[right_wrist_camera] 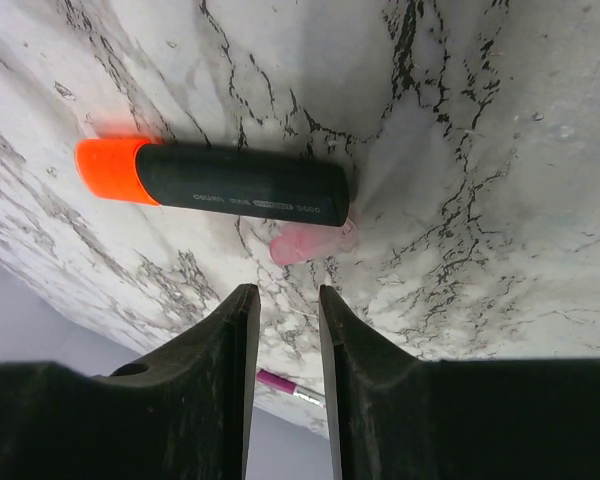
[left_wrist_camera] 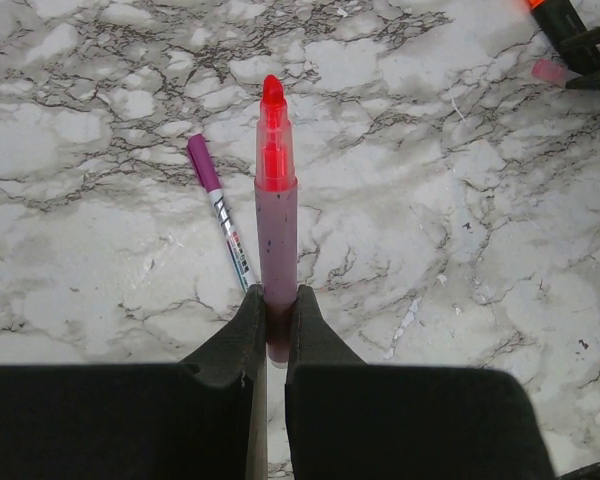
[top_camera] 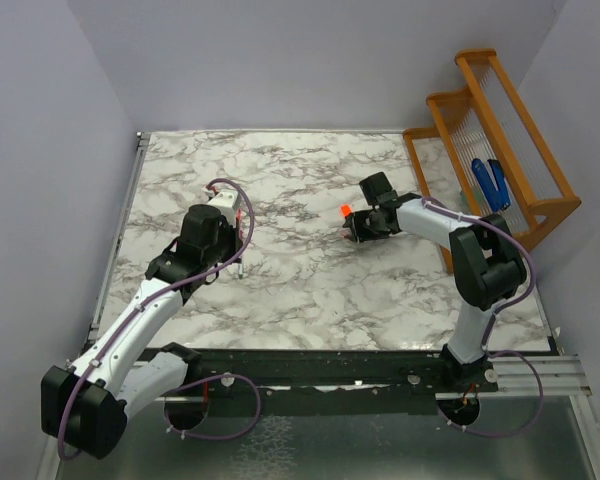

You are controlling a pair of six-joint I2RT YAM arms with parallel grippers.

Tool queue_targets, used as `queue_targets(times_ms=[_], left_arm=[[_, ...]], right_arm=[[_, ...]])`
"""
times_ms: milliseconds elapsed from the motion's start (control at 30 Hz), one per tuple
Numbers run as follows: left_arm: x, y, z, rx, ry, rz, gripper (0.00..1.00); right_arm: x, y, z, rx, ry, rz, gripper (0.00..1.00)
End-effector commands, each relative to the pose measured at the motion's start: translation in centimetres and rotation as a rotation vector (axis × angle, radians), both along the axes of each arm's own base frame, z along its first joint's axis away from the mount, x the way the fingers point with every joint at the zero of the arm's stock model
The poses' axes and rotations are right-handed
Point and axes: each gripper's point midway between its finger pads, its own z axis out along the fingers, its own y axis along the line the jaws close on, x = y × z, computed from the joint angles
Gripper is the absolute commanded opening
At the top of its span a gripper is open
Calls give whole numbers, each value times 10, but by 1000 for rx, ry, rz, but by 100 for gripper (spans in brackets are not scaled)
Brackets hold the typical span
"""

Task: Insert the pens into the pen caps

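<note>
Pink pen (left_wrist_camera: 276, 200): centre of the left wrist view, red tip up-frame, lower end pinched by the left hand (left_wrist_camera: 278, 302).
Slim pen (left_wrist_camera: 223, 215): magenta-ended, flat on the worktop (left_wrist_camera: 460, 280), just left.
Black marker (right_wrist_camera: 240, 185): orange-ended, lying upper left.
Pink cap (right_wrist_camera: 310, 243): touching its black end.
Right hand (right_wrist_camera: 285, 295): fingers slightly spread, empty, just below the cap.

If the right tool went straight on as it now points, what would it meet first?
Probably the pink cap, lying just ahead of the right tool; the black marker lies right behind it. Depth is unclear.
</note>
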Motion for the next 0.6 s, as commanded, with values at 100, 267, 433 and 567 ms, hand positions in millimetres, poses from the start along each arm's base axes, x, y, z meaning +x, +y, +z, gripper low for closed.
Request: queue_targets(times_ms=[100, 267, 433, 567], left_arm=[[6, 3, 7, -4, -17, 23, 0], [6, 2, 5, -3, -11, 20, 0], [6, 2, 3, 0, -6, 22, 0], [7, 3, 3, 1, -5, 24, 0]], right_arm=[[-1, -1, -4, -2, 17, -17, 35], [-2, -2, -7, -4, 32, -29, 39], [-1, -6, -7, -9, 48, -43, 43], [1, -8, -8, -16, 59, -43, 43]])
